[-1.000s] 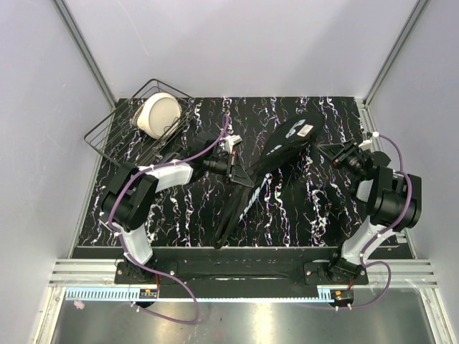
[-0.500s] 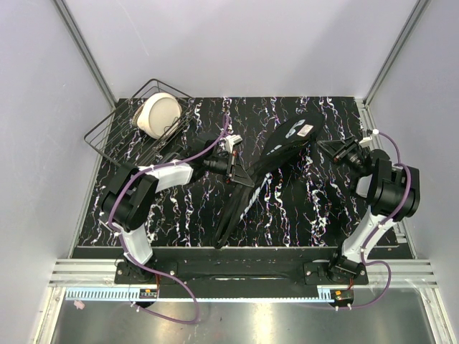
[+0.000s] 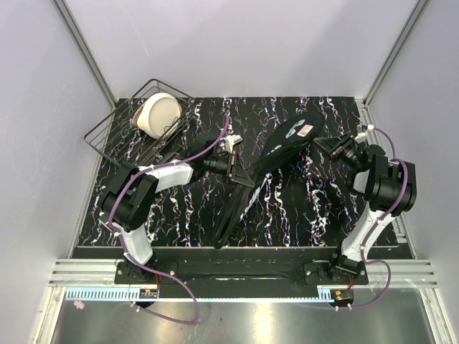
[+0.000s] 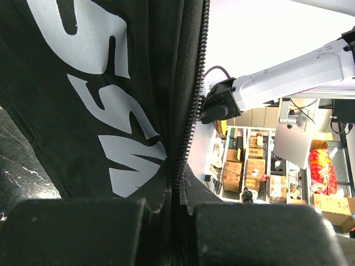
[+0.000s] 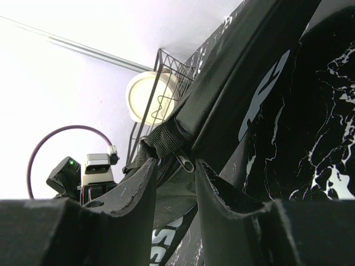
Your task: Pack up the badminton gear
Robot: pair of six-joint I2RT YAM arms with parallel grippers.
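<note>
We hold the racket bag (image 3: 276, 154), lying diagonally across the desk (image 3: 186, 215), clamped at its left edge in the left claw (image 3: 234, 172); the right claw (image 3: 321, 145), parted, faces the zip pull (image 5: 186, 162) at its upper end.

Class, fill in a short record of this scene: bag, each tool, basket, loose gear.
bag: racket bag, lying diagonally
left tool: shut on the bag's zipper edge
right tool: open, zipper pull just ahead of its fingers
basket: wire basket, far left, cream bowl inside
loose gear: no rackets or shuttlecocks in view
</note>
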